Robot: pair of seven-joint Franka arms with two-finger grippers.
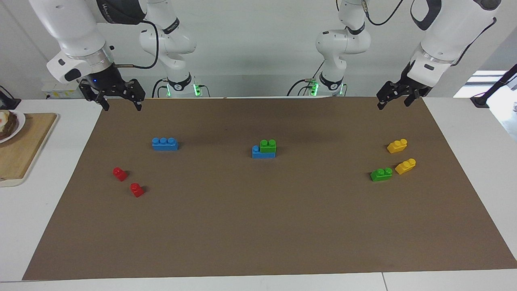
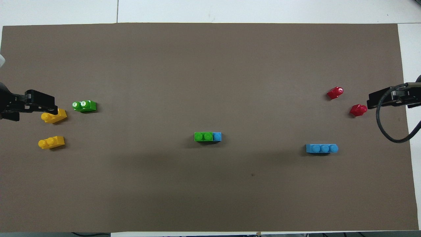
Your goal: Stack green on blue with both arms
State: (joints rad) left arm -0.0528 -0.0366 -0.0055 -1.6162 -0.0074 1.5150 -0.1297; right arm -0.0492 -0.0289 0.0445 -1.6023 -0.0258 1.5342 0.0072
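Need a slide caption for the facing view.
Small green two-stud plastic brick stacked on blue three-stud plastic brick at mat centre; both arms raised.

My bricks are all smooth, slightly glossy plastic: the green brick (image 1: 268,145) pressed onto a blue brick (image 1: 256,152), the yellow ones (image 1: 397,146) and the red ones (image 1: 120,173). They lie on a matt brown paper-like sheet (image 1: 258,226) over the smooth white tabletop (image 1: 464,282). My arms wear glossy white shells; each tool is matt black. A wooden board (image 1: 24,145) sits aside.
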